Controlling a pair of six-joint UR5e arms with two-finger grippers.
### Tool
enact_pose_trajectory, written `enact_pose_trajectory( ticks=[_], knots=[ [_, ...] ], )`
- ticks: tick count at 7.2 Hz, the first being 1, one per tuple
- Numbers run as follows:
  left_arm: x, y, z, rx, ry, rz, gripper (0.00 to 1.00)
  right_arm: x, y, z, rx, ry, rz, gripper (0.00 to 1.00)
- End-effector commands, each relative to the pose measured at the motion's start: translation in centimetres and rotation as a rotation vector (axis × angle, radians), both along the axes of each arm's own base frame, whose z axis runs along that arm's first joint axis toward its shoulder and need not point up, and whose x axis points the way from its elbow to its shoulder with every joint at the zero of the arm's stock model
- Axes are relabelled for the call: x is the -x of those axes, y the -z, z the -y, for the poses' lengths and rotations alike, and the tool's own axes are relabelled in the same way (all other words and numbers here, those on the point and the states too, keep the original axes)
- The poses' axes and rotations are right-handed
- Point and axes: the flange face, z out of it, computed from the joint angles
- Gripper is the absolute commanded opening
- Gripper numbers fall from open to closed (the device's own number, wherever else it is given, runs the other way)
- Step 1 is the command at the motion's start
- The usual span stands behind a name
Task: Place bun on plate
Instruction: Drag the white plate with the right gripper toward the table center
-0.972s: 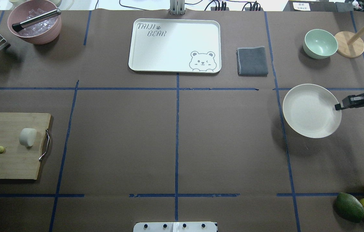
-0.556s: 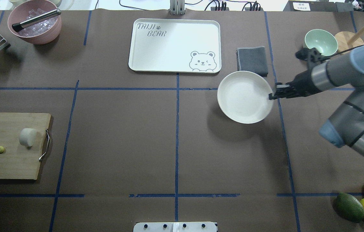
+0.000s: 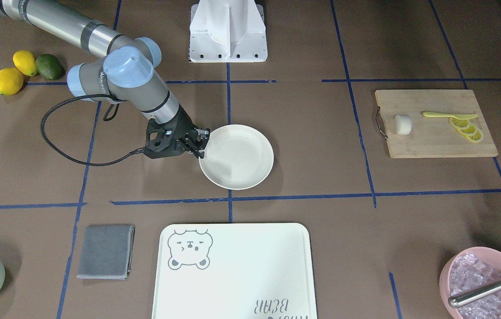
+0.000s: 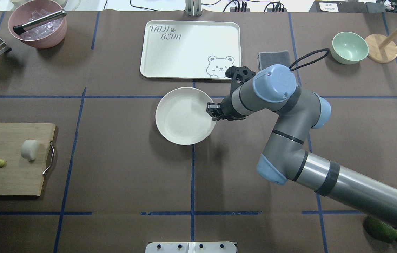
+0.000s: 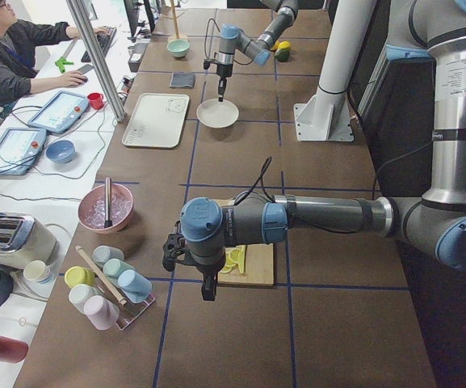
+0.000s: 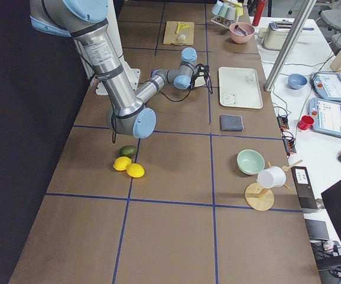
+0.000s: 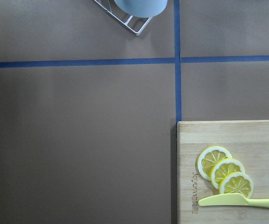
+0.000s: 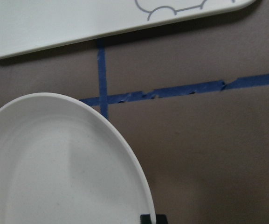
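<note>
Grips the round, shallow cream-white plate [image 4: 182,117] by its rim with the right pincer [image 4: 213,111], closed on the edge at the side towards the robot's right. Holds it near the middle of the brown paper-covered desk [image 4: 121,168], by a crossing of blue tape lines, just short of the large rectangular white tray with a bear print [image 4: 189,49] and not touching it. Keeps it raised a little above the desk.

Well apart from the plate, at the robot's left: the small off-white, smooth, rounded bun [image 4: 30,149], lying on the light wooden cutting board [image 4: 8,179] close to its metal wire handle [image 4: 49,158]. On the same board, beyond the bun towards the desk's end: thin yellow lemon slices [image 7: 225,172], overlapping, and a pale yellow plastic knife [image 7: 239,200] just beside them.

Hangs the left pincer [image 5: 208,293] above the desk near that board, pointing down, in sight only from the side camera; cannot tell whether open or closed. Looks straight down from the left wrist on the board's corner, the slices and bare brown paper.

Elsewhere on the desk: a folded grey cloth [image 3: 105,251], a mint-green bowl [image 4: 349,47], a pink bowl of ice [image 4: 38,24].
</note>
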Motion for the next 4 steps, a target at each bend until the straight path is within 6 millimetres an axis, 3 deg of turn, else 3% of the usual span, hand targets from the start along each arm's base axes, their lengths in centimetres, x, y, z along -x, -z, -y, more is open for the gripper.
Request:
enact_pose_trajectory(
  ticks=[1,2,3,4],
  knots=[
    [-0.4,-0.1,0.1,0.003,-0.01,0.001,1.0,0.2,-0.2,-2.4,0.012,0.011,0.0,0.0],
    [-0.4,-0.1,0.1,0.004,-0.01,0.0,1.0,-1.4,-1.7,-3.8,0.015,0.015,-0.004,0.0],
    [-0.7,-0.2,0.1,0.007,-0.013,0.0,1.0,-1.3,-2.6,-4.6,0.018,0.023,-0.014,0.0],
    [-0.7,-0.1,0.1,0.007,-0.013,0.0,1.0,0.7,-3.2,-6.3,-0.001,0.017,-0.038,0.0]
  ],
)
